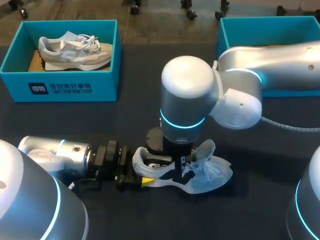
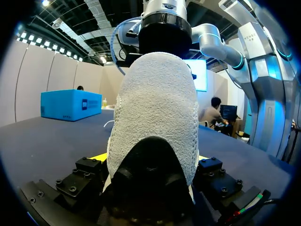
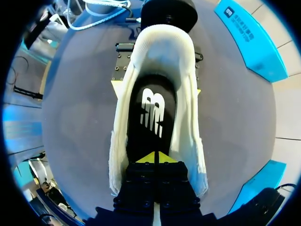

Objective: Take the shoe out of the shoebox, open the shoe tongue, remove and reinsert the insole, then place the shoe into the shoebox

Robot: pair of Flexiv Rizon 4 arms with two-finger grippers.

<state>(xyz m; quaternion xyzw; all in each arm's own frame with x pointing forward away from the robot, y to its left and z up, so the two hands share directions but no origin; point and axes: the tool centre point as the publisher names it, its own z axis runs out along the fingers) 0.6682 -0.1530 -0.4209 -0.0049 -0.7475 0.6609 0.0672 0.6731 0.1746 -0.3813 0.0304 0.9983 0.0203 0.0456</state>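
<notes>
My right jaws were drawn together, their yellow tips [image 3: 146,157] meeting down inside the white knit shoe [image 1: 210,176] on the fore end of the black insole with its white logo [image 3: 153,113]. I could not tell whether they pinched an edge of it or only pressed on it. My left jaws were closed on the shoe's heel from both sides, one yellow tip [image 1: 147,181] showing at the sole.

The shoe lay on the dark desk [image 1: 140,115] at the near middle. Its long axis ran left to right, heel left in my left jaws and toe right. I judged the insole would have to travel along that line.

My right arm [image 1: 185,95] came in from the far right, its wrist standing straight down over the shoe's opening. My left arm [image 1: 55,155] lay low along the desk from the near left.

The open teal cardboard shoebox [image 1: 60,87] sat far left, well apart, with a grey-and-white sneaker [image 1: 75,50] in it. A second teal box [image 1: 235,27] stood far right.
</notes>
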